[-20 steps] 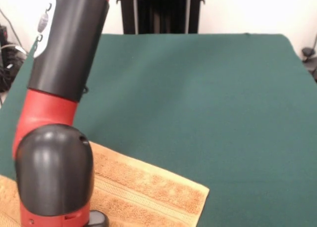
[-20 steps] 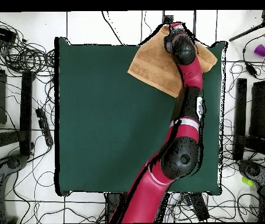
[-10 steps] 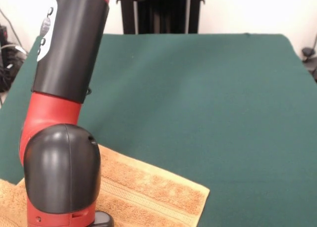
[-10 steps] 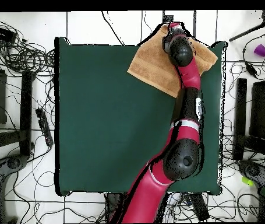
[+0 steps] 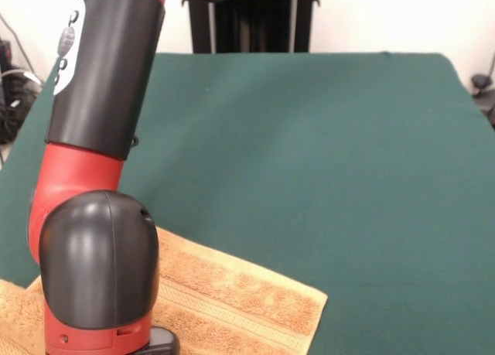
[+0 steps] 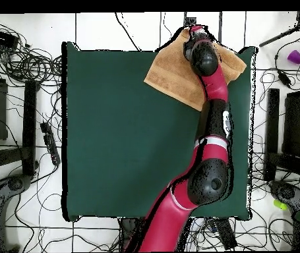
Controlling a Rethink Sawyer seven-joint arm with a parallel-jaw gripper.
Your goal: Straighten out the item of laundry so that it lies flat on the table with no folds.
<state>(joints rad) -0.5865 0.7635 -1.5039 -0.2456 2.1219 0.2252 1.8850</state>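
At the far corner of the table (image 6: 126, 132), seen from above, the orange-yellow towel (image 6: 172, 72) is lying at a slant, with one of its corners reaching past the table's edge. Part of it is sitting under the red and black arm (image 6: 208, 118), which is stretching up from the base across the green top and ending over the towel. From the front camera the same towel (image 5: 232, 293) is showing at the bottom edge, its free corner pointing out onto the bare felt (image 5: 325, 154), and a smoother woven band is running along it near that short end. The visible stretch is looking uneven, with a fold beside the arm, though the arm's black wrist housing (image 5: 97, 262) is covering much of it. The gripper itself is hiding beneath that housing in both views, so I cannot tell whether it is holding the cloth, though it is set to closed. Cables (image 6: 20, 62) are lying on the floor around the table.
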